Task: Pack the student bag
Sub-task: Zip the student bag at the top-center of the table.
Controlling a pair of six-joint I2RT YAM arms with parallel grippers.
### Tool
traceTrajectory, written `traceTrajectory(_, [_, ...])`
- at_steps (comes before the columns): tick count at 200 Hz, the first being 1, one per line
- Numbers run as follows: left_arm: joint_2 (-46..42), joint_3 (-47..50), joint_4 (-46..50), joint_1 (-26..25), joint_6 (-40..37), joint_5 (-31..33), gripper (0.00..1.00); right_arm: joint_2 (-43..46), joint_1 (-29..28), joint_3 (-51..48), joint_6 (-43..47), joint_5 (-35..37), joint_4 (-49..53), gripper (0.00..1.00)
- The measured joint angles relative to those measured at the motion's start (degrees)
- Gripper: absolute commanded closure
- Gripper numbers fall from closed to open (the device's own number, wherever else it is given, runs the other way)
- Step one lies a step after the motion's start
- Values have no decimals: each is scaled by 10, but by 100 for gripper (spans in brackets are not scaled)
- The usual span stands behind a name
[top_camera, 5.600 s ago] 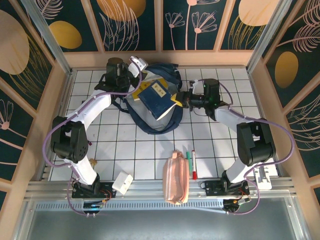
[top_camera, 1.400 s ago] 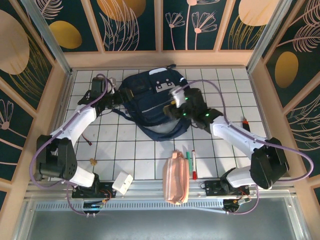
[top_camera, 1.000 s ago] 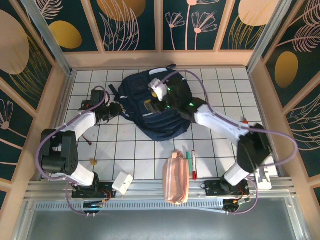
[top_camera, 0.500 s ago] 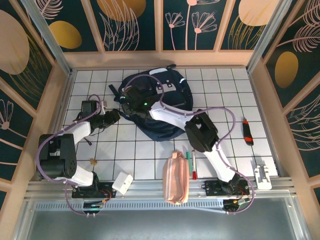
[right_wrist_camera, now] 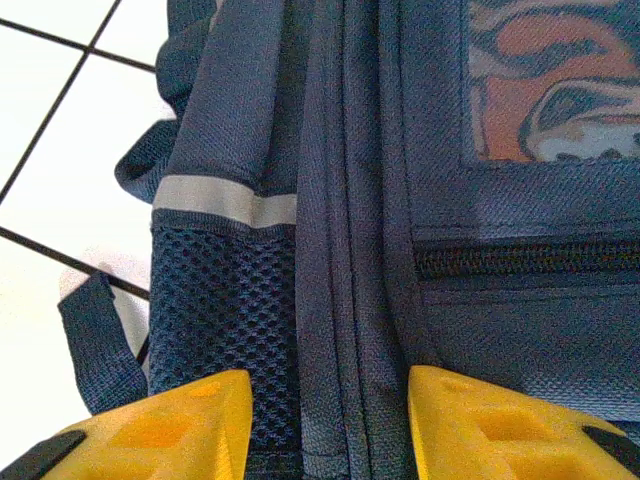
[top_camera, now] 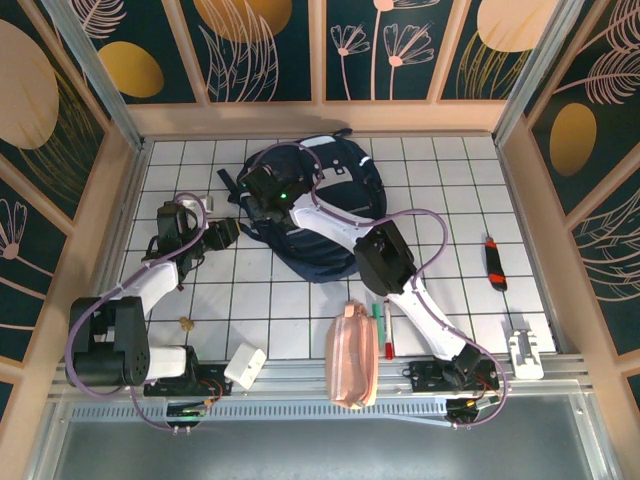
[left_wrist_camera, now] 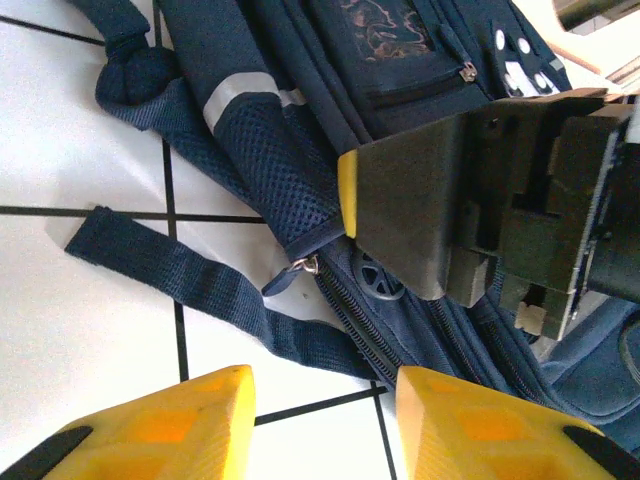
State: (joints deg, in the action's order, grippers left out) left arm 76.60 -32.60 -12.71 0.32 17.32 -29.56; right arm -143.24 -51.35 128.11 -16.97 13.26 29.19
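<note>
The navy-blue fabric backpack (top_camera: 335,215) lies at 12 o'clock on the white gridded tabletop (top_camera: 450,180). The right gripper (right_wrist_camera: 328,420) is part open over the bag's 9 o'clock edge. The left gripper (left_wrist_camera: 325,420), part open and empty, sits just beside a loose strap (left_wrist_camera: 180,275). A pink fabric pouch (top_camera: 352,355), a green marker (top_camera: 377,318) and a red marker (top_camera: 388,335) lie at 6 o'clock. Dark floral wall panels (top_camera: 260,50) surround the table.

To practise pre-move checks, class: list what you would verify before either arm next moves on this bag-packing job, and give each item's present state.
1. Left gripper open and empty: ok.
2. Right gripper open, at the student bag: ok.
3. Grippers apart from each other: ok, a gap shows in the left wrist view.
4. Front pocket zip shut: ok.
5. Main compartment open: cannot tell.
6. Pink pouch and pens packed: not ok, both lie outside the bag.
</note>
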Motion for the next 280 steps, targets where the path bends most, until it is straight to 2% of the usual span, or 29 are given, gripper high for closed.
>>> traceTrajectory(10, [1, 0, -3, 0, -12, -1, 56, -5, 1, 7, -1, -3, 5, 59])
traceTrajectory(21, [3, 0, -4, 0, -28, -5, 56, -10, 2, 15, -5, -2, 12, 72])
traceTrajectory(33, [7, 0, -7, 0, -48, -10, 55, -12, 4, 17, -7, 0, 16, 91])
traceTrajectory(43, [10, 0, -9, 0, -63, -15, 55, -12, 8, 17, -18, 1, 19, 100])
traceTrajectory(84, [6, 1, -21, 0, -135, -61, 51, -12, 17, 25, -43, -33, 24, 100])
traceTrajectory(116, [-34, 16, -36, 0, -250, -124, 51, -3, 33, 31, -64, -84, 28, 100])
traceTrajectory(145, [-36, 23, -48, 0, -335, -153, 51, 21, 55, 31, -94, -150, 29, 100])
traceTrajectory(163, [-36, 51, -94, 0, -354, -165, 45, 39, 72, 31, -105, -184, 27, 100])
traceTrajectory(210, [8, 72, -150, 0, -393, -162, 45, 71, 95, 31, -106, -228, 27, 100])
traceTrajectory(251, [79, 44, -167, -4, -398, -142, 48, 71, 97, 41, -106, -240, 31, 100])
traceTrajectory(271, [101, 25, -155, -11, -405, -133, 56, 71, 101, 49, -106, -249, 33, 100])
traceTrajectory(280, [105, 14, -143, -15, -413, -133, 56, 71, 104, 49, -106, -256, 33, 100])
